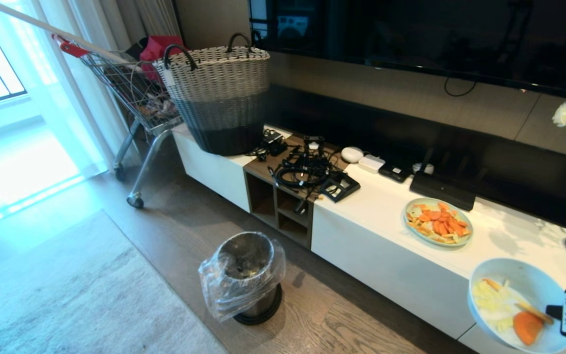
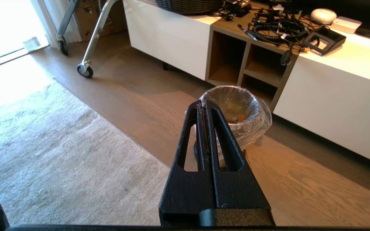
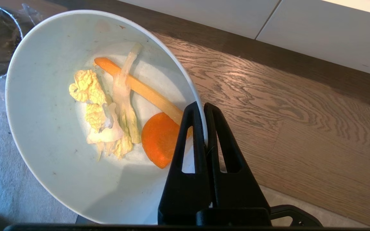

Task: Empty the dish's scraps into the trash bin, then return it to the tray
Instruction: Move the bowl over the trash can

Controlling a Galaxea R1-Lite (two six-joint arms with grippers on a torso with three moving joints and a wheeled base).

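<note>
The right claw (image 3: pixel 204 107) is clamped tight on the rim of the dish (image 3: pixel 53 160), held above the floor near the trash bin (image 1: pixel 248 275); glossy white, it carries the scraps (image 3: pixel 120 125), yellow leaves and orange pieces; left claw (image 2: pixel 203 104) closed, empty.

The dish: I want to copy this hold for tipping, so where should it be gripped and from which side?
Grip the dish at its thin rim, as the right gripper does: one finger inside, one outside, coming from the side away from the trash bin. The scraps then slide off the free far edge.
</note>
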